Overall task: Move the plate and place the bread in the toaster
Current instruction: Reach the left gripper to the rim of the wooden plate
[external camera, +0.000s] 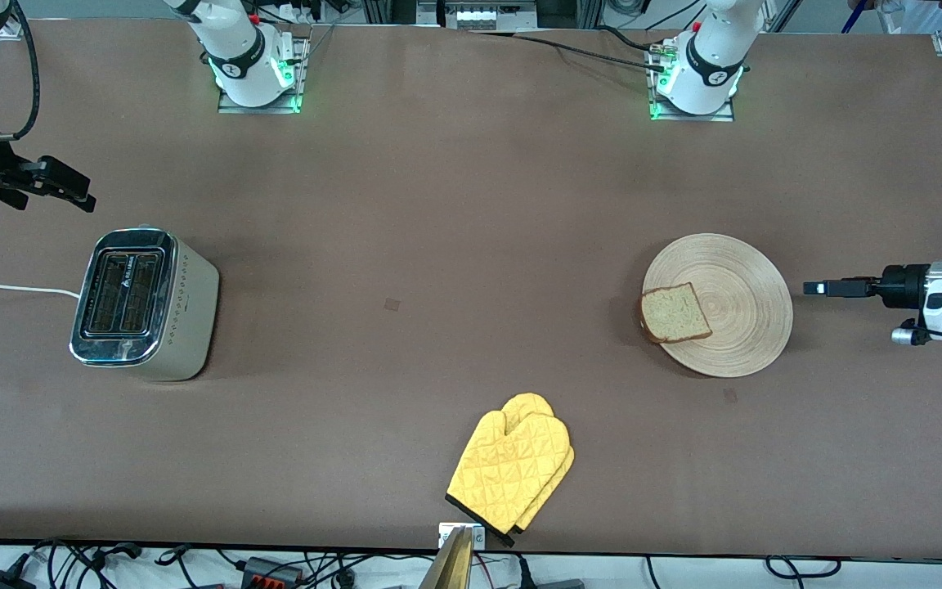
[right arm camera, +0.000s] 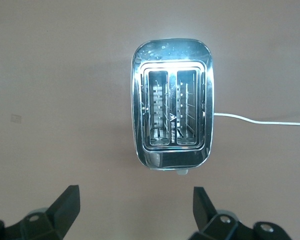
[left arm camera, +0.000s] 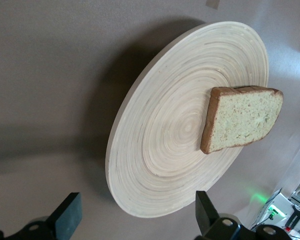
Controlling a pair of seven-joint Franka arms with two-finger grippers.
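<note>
Left tool [external camera: 814, 288] agape beside plate [external camera: 745, 327]; right tool [right arm camera: 135, 210] agape over toaster [right arm camera: 172, 117], slots visible front and wrist views.

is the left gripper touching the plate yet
Apart. The front view shows bare table between the left gripper and the plate; its open fingers sit clear of the rim in the left wrist view.

The plate [external camera: 737, 270] is light tan with fine concentric rings. The bread [external camera: 675, 314] is pale and speckled, its crust dark brown. The toaster [external camera: 144, 304] has a shiny chrome top, beige dotted sides, and a white cord [external camera: 9, 288]. The oven mitts [external camera: 512, 468] are yellow, quilted in diamonds, perhaps black-edged at the cuff.
</note>
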